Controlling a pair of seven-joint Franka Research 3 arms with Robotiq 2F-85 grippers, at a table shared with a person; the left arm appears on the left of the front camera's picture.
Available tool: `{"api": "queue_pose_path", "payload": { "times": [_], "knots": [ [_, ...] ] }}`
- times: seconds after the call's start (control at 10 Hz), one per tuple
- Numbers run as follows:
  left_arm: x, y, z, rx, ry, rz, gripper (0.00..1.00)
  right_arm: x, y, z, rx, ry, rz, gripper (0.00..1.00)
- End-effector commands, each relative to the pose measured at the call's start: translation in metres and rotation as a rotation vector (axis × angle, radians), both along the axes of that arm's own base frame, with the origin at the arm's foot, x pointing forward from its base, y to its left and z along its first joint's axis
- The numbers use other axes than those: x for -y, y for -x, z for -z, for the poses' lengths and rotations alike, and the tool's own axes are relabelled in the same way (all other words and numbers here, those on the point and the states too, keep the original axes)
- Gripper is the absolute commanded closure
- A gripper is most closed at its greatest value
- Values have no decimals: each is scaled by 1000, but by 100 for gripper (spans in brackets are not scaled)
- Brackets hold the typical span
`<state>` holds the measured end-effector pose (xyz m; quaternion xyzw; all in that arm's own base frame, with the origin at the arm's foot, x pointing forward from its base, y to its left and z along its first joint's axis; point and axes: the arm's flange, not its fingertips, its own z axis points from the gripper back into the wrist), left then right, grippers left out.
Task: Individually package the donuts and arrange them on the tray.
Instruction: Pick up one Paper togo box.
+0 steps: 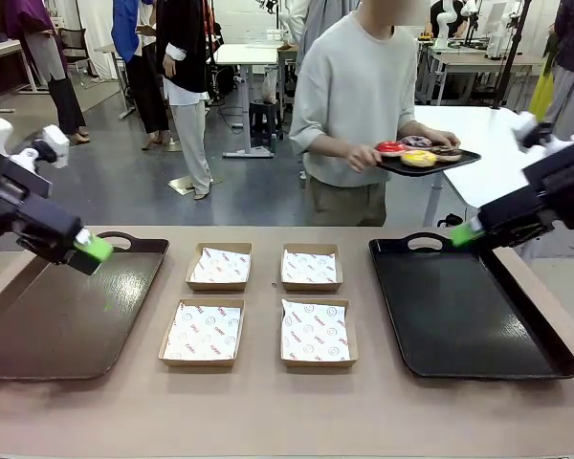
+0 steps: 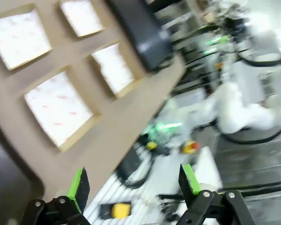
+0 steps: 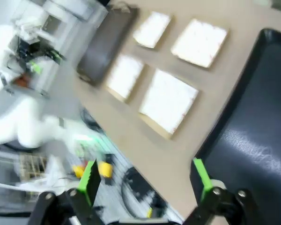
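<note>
Donuts (image 1: pixel 419 151): 4 of them, on a small tray (image 1: pixel 464 159) that a person (image 1: pixel 349 105) holds at the far side of the table (image 1: pixel 268 411). They are well beyond both grippers, above table level, nearer the R gripper than the L. Chocolate donut & yellow donut (image 1: pixel 419 159) sit toward the robot, sprinkled donut (image 1: pixel 417 142) & red donut behind.

L gripper (image 1: pixel 94 251) (image 2: pixel 136 180): jaws wide apart, nothing btw. its green pads (image 2: pixel 78 185). It hangs above the brown tray (image 1: pixel 67 325) near that tray's far handle, tips angled down & toward table centre, not touching. Tray surface below it is bare.

Boxes (image 1: pixel 203 332) (image 2: pixel 58 108) (image 3: pixel 168 101): 4 cardboard ones in a 2x2 block, each lined w/ printed white paper. They lie btw. the two grippers, well apart from both. L wrist view (blurry) has them ahead of the fingertips on the table, w/ the black tray (image 2: pixel 140 28) farther off.

Black tray (image 1: pixel 469 316) (image 3: pixel 253 131) lies under the R gripper, bare & glossy.

R gripper (image 1: pixel 464 232) (image 3: pixel 145 176): jaws also fully apart, empty. It hangs over the black tray's far edge just beside its handle, tips pointing toward table centre, clear of the tray. R wrist view (blurry): black tray beneath one pad (image 3: pixel 202 174), boxes ahead, brown tray (image 3: pixel 105 42) beyond them.
</note>
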<state>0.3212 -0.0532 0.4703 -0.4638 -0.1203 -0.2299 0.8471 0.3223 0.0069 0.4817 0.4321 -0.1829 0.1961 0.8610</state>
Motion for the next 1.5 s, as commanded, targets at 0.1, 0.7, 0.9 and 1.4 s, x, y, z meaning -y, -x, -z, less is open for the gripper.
{"api": "queue_pose_path", "payload": {
  "times": [0.1,0.7,0.9,1.4],
  "knots": [
    [-59,10,31,-129,376,-147,0,52,22,54,-128,-389,28,0],
    [-144,29,60,-225,414,-275,0,128,50,72,-178,-395,183,0],
    [-162,36,62,-233,401,-315,0,136,59,66,-168,-388,217,0],
    [-168,28,60,-252,405,-338,0,147,47,66,-164,-395,232,0]
  ]
}}
